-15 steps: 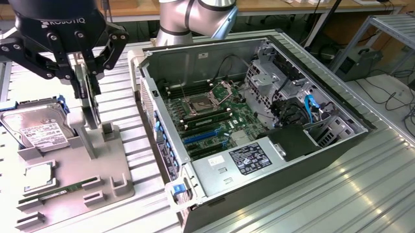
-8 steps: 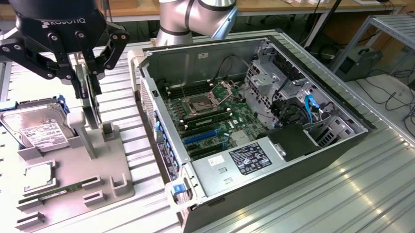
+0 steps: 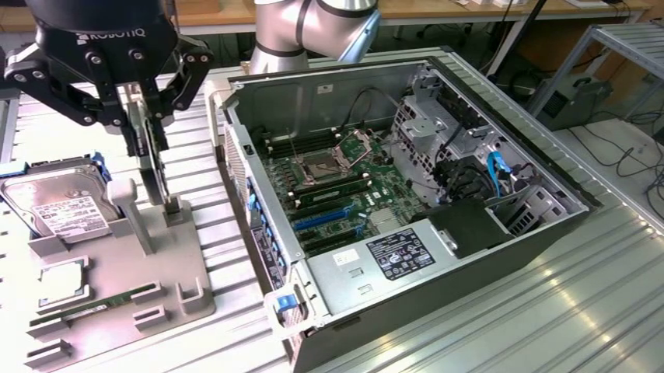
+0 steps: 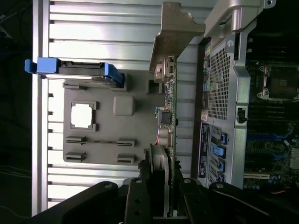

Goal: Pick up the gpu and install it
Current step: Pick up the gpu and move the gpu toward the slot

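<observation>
You are looking at the gpu (image 4: 167, 116) edge-on: a thin dark board with small components along one face and a silver metal bracket (image 4: 175, 32) at one end. In the exterior view it stands upright at ten o'clock, over the grey holder tray (image 3: 114, 256). Its lower edge sits down by the tray's slot posts, and you cannot tell whether it is clear of them. The gripper (image 3: 152, 128) pinches the card's upper edge from both faces.

Count one gpu, one hard drive (image 3: 31, 194), one processor chip (image 3: 62, 281), one RAM stick (image 3: 93, 303), and one open computer case (image 3: 415, 194) at three o'clock of the tray.

"ROBOTIQ" reads on the gripper body. The hard drive's white label (image 3: 68, 214) and the black label (image 3: 400, 255) inside the case are not legible.
</observation>
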Controlling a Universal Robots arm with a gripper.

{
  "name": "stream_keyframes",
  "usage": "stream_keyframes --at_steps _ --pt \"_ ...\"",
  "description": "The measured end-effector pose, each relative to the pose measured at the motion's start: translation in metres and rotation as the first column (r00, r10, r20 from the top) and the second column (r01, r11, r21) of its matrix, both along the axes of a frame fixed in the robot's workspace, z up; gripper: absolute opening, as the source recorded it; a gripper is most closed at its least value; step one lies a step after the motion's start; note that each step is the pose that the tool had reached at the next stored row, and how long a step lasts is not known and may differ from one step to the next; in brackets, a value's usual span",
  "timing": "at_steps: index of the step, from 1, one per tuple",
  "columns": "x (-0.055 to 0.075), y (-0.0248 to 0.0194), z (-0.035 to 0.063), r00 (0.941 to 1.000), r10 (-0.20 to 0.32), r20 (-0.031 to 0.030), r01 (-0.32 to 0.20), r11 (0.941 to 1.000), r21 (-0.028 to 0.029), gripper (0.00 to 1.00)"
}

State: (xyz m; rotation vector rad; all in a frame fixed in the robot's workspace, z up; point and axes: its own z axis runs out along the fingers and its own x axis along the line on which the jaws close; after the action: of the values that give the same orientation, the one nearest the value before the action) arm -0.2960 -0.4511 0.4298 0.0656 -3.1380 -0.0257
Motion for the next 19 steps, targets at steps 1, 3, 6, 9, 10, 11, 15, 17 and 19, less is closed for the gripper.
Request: stream_keyframes --at_steps 1,3,6,9,10,11,15,17,19 --pt "0.001 0.0000 0.0001 1.0000 0.000 -0.0001 0.000 1.0000 -0.0001 0.28" --pt "0.004 0.0000 0.0000 1.0000 0.000 0.0000 0.000 1.0000 0.0000 0.28" --pt "0.008 0.0000 0.0000 1.0000 0.000 -0.0001 0.000 1.0000 0.0000 0.28" --pt "0.013 0.0000 0.0000 1.0000 0.000 -0.0001 0.000 1.0000 0.0000 0.28" --pt "0.013 0.0000 0.0000 1.0000 0.000 0.0000 0.000 1.0000 0.0000 0.28" --pt "0.015 0.0000 0.0000 1.0000 0.000 -0.0001 0.000 1.0000 0.0000 0.28" --pt "0.019 0.0000 0.0000 1.0000 0.000 0.0000 0.000 1.0000 0.0000 0.28" --pt "0.022 0.0000 0.0000 1.0000 0.000 0.0000 0.000 1.0000 0.0000 0.28" --pt "0.025 0.0000 0.0000 1.0000 0.000 0.0000 0.000 1.0000 -0.0001 0.28"
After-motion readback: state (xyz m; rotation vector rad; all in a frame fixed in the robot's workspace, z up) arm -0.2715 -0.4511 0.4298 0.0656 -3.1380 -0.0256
